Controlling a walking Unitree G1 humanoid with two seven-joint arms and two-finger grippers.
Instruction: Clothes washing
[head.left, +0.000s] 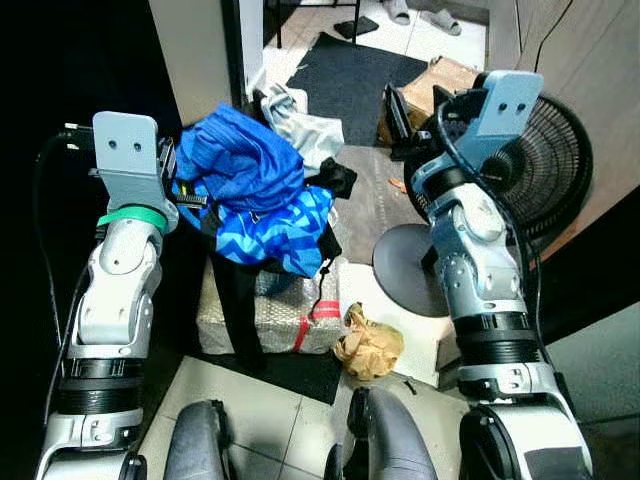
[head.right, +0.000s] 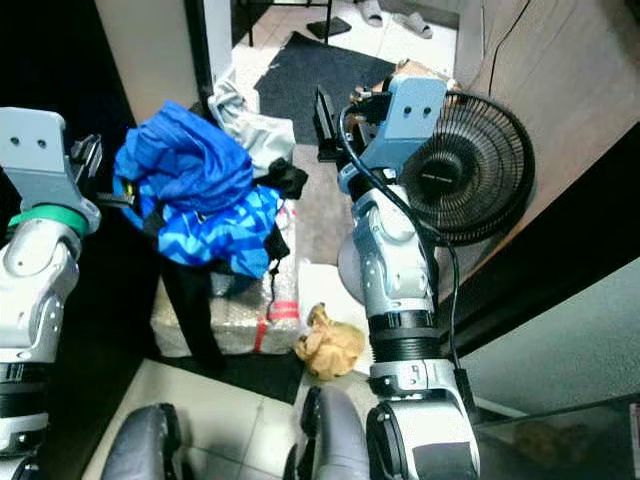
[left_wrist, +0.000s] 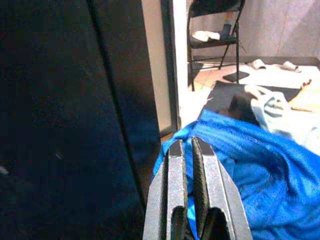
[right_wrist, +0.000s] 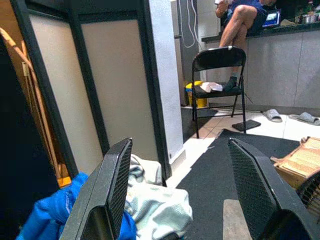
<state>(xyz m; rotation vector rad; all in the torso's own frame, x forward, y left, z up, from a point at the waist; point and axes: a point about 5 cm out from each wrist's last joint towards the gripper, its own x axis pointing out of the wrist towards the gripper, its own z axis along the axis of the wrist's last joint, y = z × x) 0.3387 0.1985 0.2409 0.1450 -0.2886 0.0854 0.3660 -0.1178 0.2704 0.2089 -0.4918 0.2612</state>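
Left eye view: a heap of blue clothes (head.left: 250, 195) sits on a wrapped bundle (head.left: 270, 315) on the floor, with a pale grey garment (head.left: 305, 125) behind it and a black strap (head.left: 238, 300) trailing down the bundle's front. The left pincer (left_wrist: 190, 150) has its fingers pressed nearly together, with only a narrow slit between them, and blue cloth shows at that slit at the edge of the heap; whether any of it is caught, and how firmly, cannot be told. The right pincer (right_wrist: 182, 185) is spread wide and empty, held to the right of the heap, near the fan (head.left: 545, 165). Several risks seem likely. A thin pinch at the hem could slip once the cloth is lifted, or it could bring up one garment only and spill the rest onto the floor. The black strap and a dark piece (head.left: 335, 180) lie tangled in the heap and might drag the bundle or snag. The right arm stands close to the fan's grille and its round base (head.left: 405, 270), so a wide swing could knock it over. A crumpled brown paper (head.left: 368, 345) lies by the robot's feet and could get underfoot. A person (right_wrist: 245, 20) sits in the background beyond a folding chair (right_wrist: 220, 65), well apart from the arms. No brand, label or writing can be read anywhere.
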